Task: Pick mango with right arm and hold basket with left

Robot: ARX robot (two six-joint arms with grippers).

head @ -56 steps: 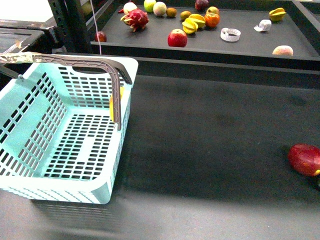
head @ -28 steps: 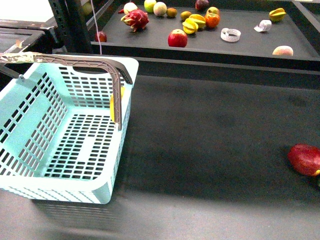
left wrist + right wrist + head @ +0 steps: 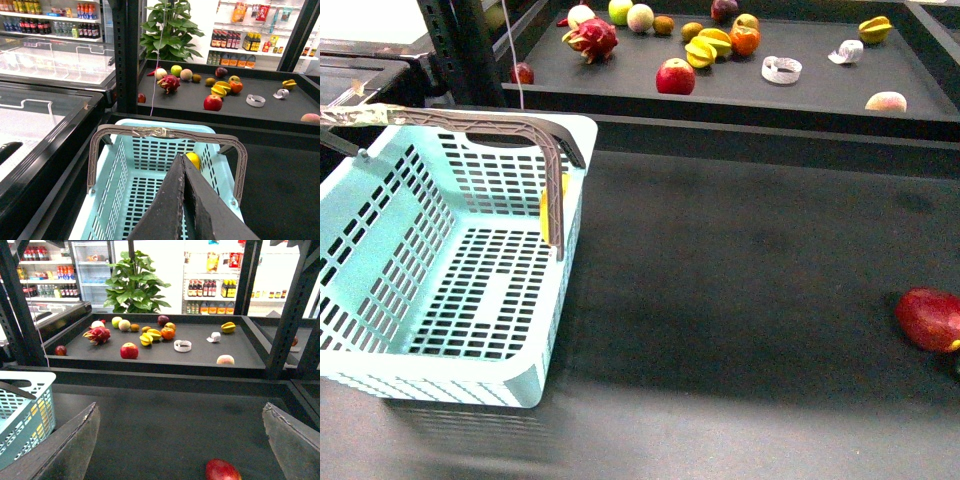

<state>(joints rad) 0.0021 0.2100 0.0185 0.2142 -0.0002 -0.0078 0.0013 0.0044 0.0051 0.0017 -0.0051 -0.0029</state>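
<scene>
Mango [image 3: 193, 160] behind basket [image 3: 380, 250] wall, orientation unclear

Basket [image 3: 450, 290] left, mango [image 3: 193, 160] seemingly beside.

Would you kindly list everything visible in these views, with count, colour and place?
basket: one, light aqua with grey-brown handles, near surface, left.
mango: one, yellow, at the basket's right wall; inside or outside unclear.
dark red fruit: one, near surface, far right.
red apple: one, back tray, middle.
dragon fruit: one, pink-red, back tray, left.
star fruits: three, yellow, back tray.
tape rolls: two, white, back tray, right.
potted plant: one, green, behind the tray.
left end effector: one, dark, shut, above the basket.
right end effector: one, dark, open, empty.
</scene>
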